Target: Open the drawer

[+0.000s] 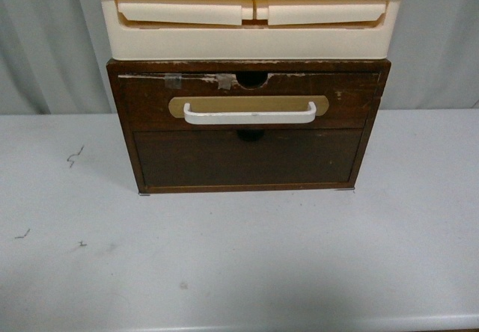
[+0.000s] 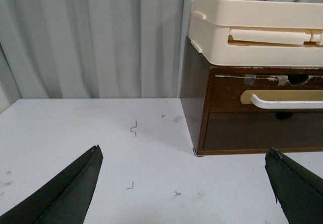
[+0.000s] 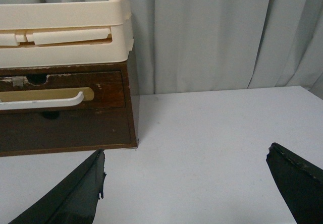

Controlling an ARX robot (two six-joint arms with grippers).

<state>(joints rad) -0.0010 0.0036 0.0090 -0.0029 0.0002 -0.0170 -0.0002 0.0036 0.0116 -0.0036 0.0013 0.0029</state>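
The drawer [image 1: 352, 96] is dark brown wood with a white bar handle [image 1: 249, 114] on a tan oval plate. Its chipped, notched top edge carries tape. It sits shut in the wooden cabinet on the white table. It also shows in the left wrist view [image 2: 229, 90] and the right wrist view [image 3: 108, 90]. Neither arm shows in the front view. My left gripper [image 2: 184, 156] is open and empty above the table, short of the cabinet's left corner. My right gripper [image 3: 185, 156] is open and empty off the cabinet's right corner.
A plain dark brown panel [image 1: 247, 158] without handle sits below the drawer. Cream plastic drawers [image 1: 251, 18] stand on top of the cabinet. A grey curtain [image 2: 96, 37] hangs behind. Small dark marks show on the white table [image 1: 239, 265].
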